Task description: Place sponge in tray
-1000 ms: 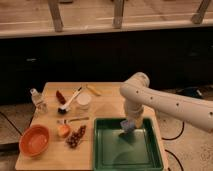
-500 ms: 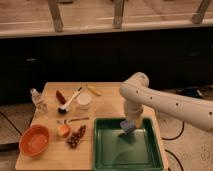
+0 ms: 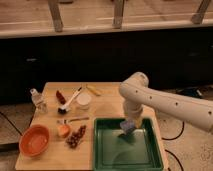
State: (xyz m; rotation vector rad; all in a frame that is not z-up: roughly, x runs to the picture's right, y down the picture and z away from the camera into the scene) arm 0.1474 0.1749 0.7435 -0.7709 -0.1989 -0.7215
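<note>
Gripper (image 3: 129, 125) hangs over the far right part of the tray (image 3: 107, 159), jaws seemingly clamped on the sponge (image 3: 127, 127); carry done, lowering and release judged still left.

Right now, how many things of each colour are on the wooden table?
Green: 1, the big square plastic tray
Blue-grey: 1, the sponge at the gripper, over the tray
Orange: 2, the round bowl and the round fruit
White: 2, the cup and the white-handled dish brush
</note>
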